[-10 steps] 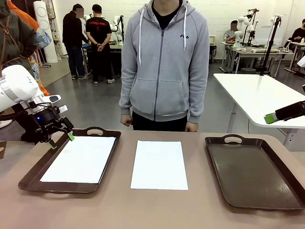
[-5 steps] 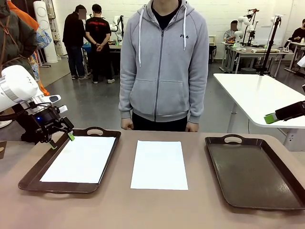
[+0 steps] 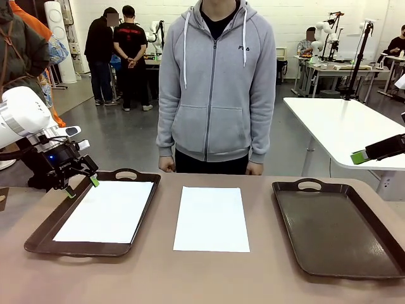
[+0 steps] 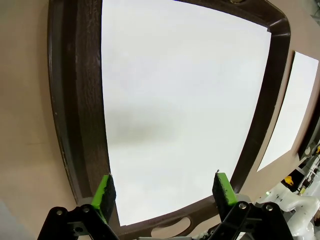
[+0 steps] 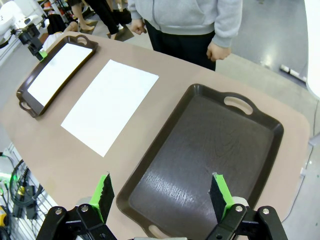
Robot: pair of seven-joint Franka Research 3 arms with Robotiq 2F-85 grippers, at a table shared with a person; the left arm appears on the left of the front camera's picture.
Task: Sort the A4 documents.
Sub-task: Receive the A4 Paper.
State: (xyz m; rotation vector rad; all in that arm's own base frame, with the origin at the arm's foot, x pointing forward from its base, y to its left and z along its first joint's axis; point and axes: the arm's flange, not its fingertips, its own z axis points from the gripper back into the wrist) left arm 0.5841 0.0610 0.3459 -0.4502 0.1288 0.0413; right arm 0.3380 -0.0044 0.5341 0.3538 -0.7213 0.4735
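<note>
On the light brown table (image 3: 190, 278) nothing has shifted in the past second. One plain white A4 paper sheet (image 3: 106, 212) lies inside the left-hand dark brown handled plastic tray (image 3: 39, 235), a second white sheet (image 3: 211, 218) lies loose on the tabletop between the trays, and the matching right tray (image 3: 335, 228) holds nothing. Sorting looks paused, with the middle sheet yet to be placed. The left gripper (image 3: 82, 186) hovers spread and empty over that tray's far end, and the right gripper (image 5: 162, 195) hangs spread above the empty tray. The right wrist view shows both its jaws apart, where the front view offers one green-tipped finger. From the left wrist view, the trayed paper may be one sheet or several. Beyond stands a person in a grey hoodie (image 3: 217, 82).
</note>
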